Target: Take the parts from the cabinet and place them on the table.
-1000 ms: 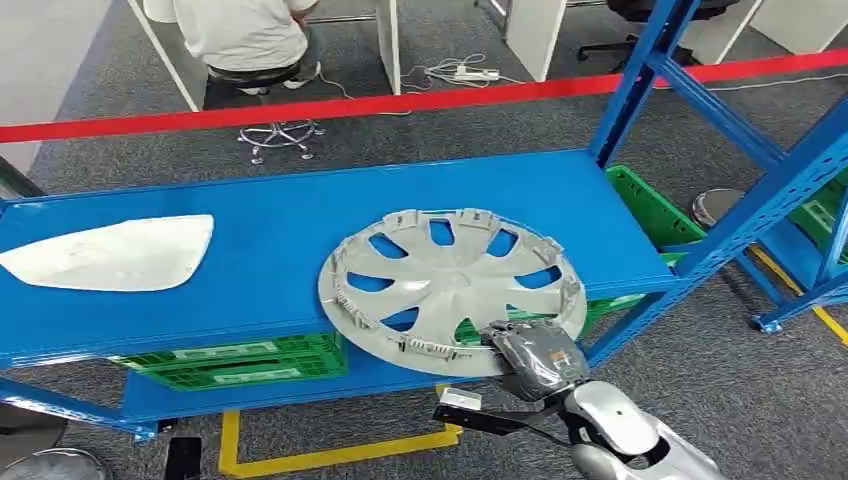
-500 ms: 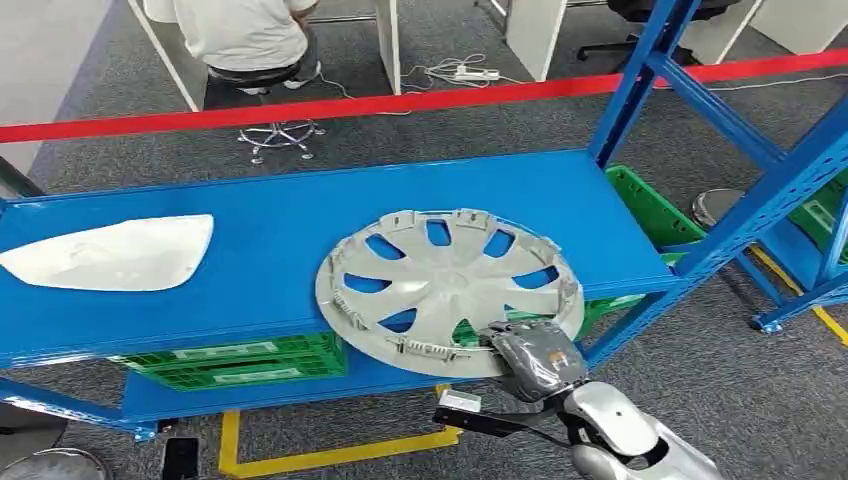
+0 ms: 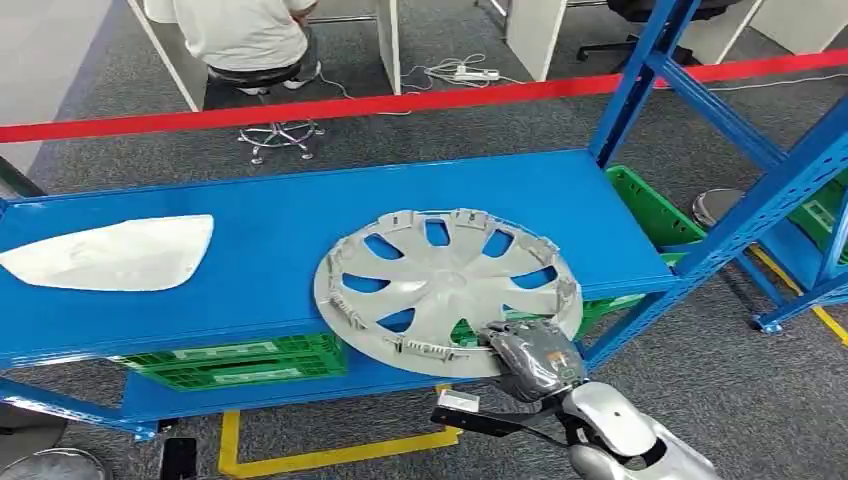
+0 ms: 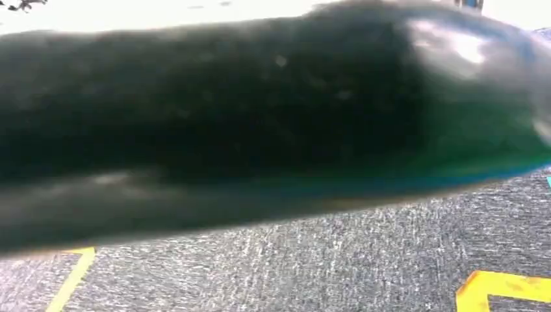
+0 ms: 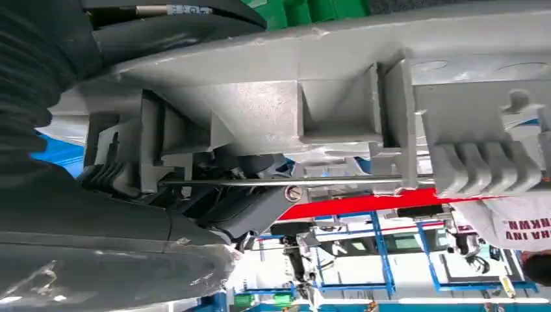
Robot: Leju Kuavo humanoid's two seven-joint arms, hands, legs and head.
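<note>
One large blue metal shelf (image 3: 250,250) carries the round grey plastic wheel cover (image 3: 447,290), which has slid slightly leftward over the last second, its near rim overhanging the front edge. The right hand (image 3: 535,360) grips that rim, so extraction appears underway; the left hand's state cannot be told.

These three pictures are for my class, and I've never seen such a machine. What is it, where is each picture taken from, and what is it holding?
It is a humanoid robot with two silver arms. The head view looks down from its body at a blue shelf. On the shelf lie a grey wheel cover and a white panel. The right robot hand grips the wheel cover's near rim. The right wrist view, from behind that hand, shows the rim's underside close up. The left wrist view is blurred, with grey carpet floor below.
</note>
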